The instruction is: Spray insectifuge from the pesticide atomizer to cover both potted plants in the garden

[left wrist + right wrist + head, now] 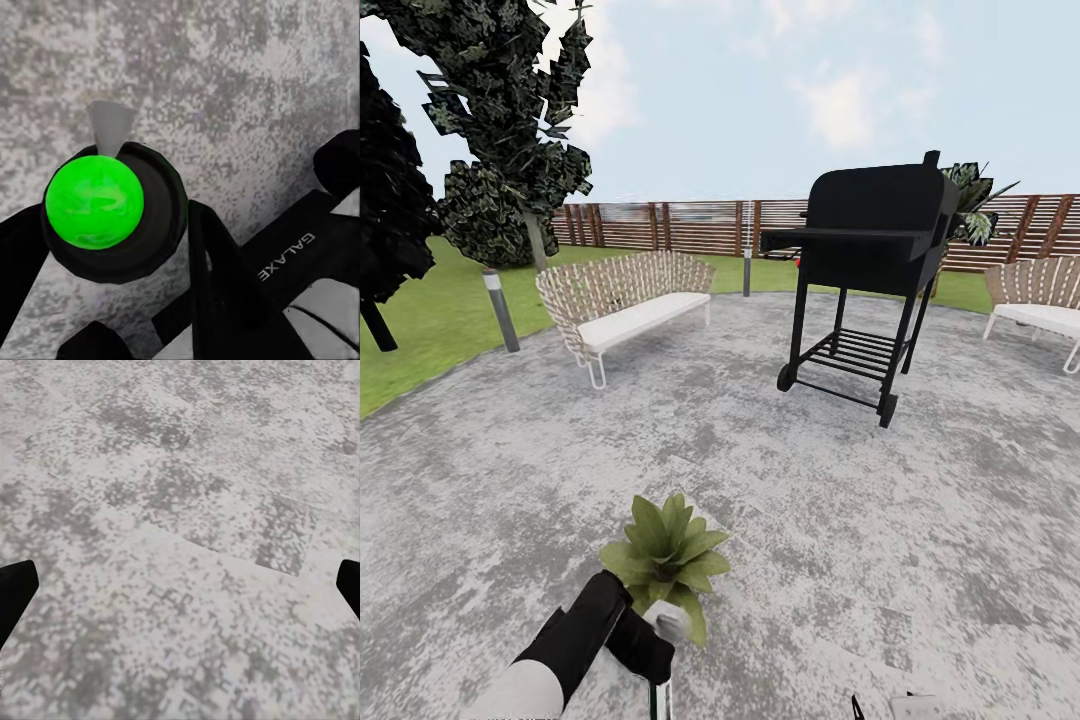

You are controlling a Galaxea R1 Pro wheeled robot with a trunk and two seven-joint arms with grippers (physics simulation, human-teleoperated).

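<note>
Left gripper (650, 640) is clamping the pesticide atomizer (112, 210) at lower centre, beside one potted plant (665, 555). No specks are showing on its leaves; spraying looks unstarted. Right gripper (180, 585) is gaping wide, holding nothing.

Open patio, one plant up close

Bare stone patio (920, 560) lies open rightward; the potted plant (665, 555) crowds the left gripper (645, 640), with grill (875, 270) and bench (625, 305) well apart.
</note>
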